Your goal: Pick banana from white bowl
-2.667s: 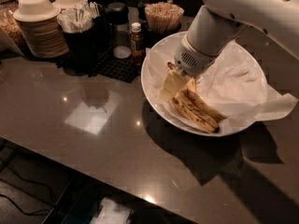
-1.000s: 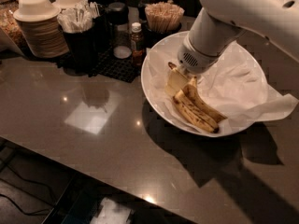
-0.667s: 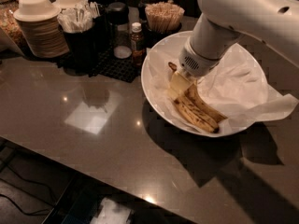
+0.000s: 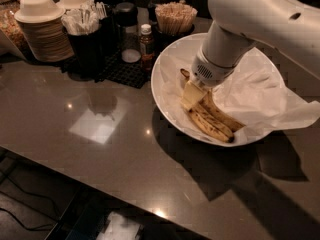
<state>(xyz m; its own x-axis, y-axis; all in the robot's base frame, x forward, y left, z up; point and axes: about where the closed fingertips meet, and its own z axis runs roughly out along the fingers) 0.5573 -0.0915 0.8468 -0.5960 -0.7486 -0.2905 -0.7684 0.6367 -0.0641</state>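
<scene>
In the camera view, the white robot arm point(image 4: 260, 19) reached down from the upper right into the very large, shallow round white bowl point(image 4: 164, 101), which was lined with crinkled white paper point(image 4: 262, 91). Its pale-tipped gripper point(image 4: 192, 95) sat low in the bowl, over the upper ends of two fruits. Whether it was spread or pinching anything could not be told.

The long, slim, brown-spotted yellow banana point(image 4: 225, 118) lay on the paper inside the bowl, its dark stem behind the gripper. The shorter, plumper spotted banana point(image 4: 209, 127) lay touching it on the near side.

The bowl rested on a dark glossy countertop point(image 4: 100, 144). To the left stood a stack of off-white bowls point(image 4: 42, 29), a small brown bottle point(image 4: 146, 40) and a cup of wooden stirrers point(image 4: 174, 16).
</scene>
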